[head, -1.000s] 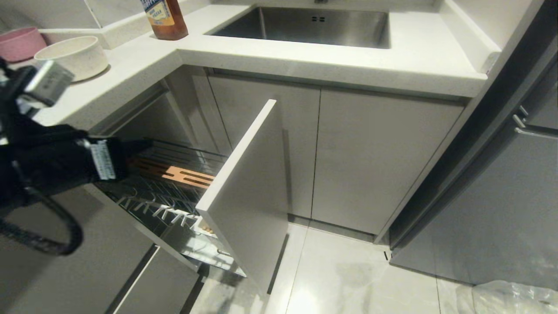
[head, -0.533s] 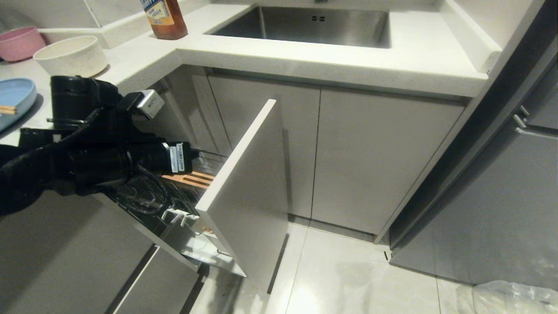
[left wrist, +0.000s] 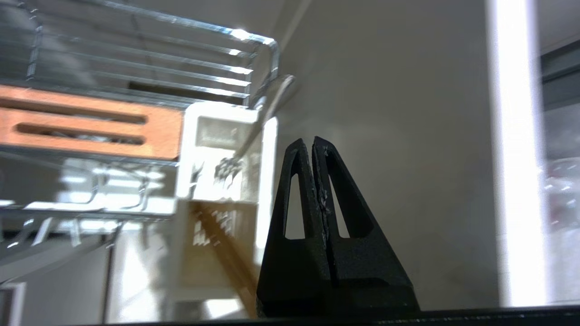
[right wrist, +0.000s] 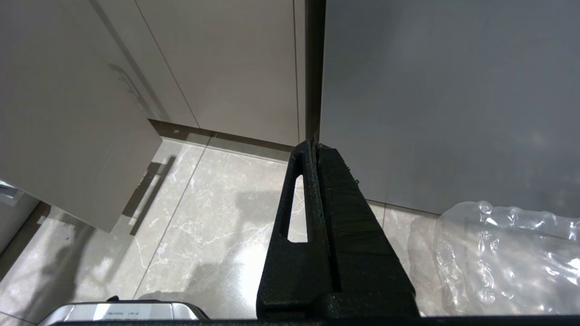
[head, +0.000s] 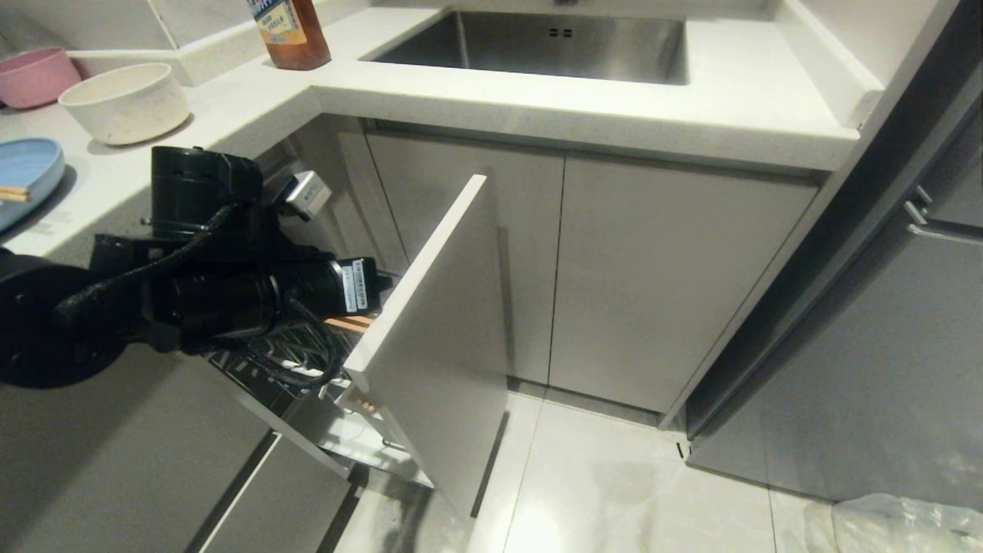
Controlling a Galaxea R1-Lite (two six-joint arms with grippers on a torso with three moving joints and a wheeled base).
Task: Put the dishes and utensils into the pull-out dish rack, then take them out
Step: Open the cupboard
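Note:
The pull-out dish rack (head: 296, 355) stands drawn out, its pale grey drawer front (head: 438, 330) angled toward me. My left arm (head: 230, 292) reaches over it, its fingers hidden in the head view. In the left wrist view my left gripper (left wrist: 312, 141) is shut with nothing between its fingers, close to the drawer front's inner face and beside the white utensil cup (left wrist: 222, 136). A metal spoon (left wrist: 267, 108) and a blurred wooden chopstick (left wrist: 226, 253) stand in that cup. The blue plate (head: 27, 173) with a chopstick (head: 11, 193) and the cream bowl (head: 127, 100) sit on the counter. My right gripper (right wrist: 315, 144) hangs shut above the floor.
An orange wooden strip (left wrist: 90, 122) crosses the wire basket (left wrist: 149, 59). A pink bowl (head: 34, 73), a brown bottle (head: 292, 31) and the steel sink (head: 537, 42) are on the counter. A clear plastic bag (right wrist: 507, 258) lies on the floor by the grey appliance (head: 883, 369).
My left arm has swung from the far left across the rack toward the drawer front. With the arm out of the way, the blue plate shows on the counter.

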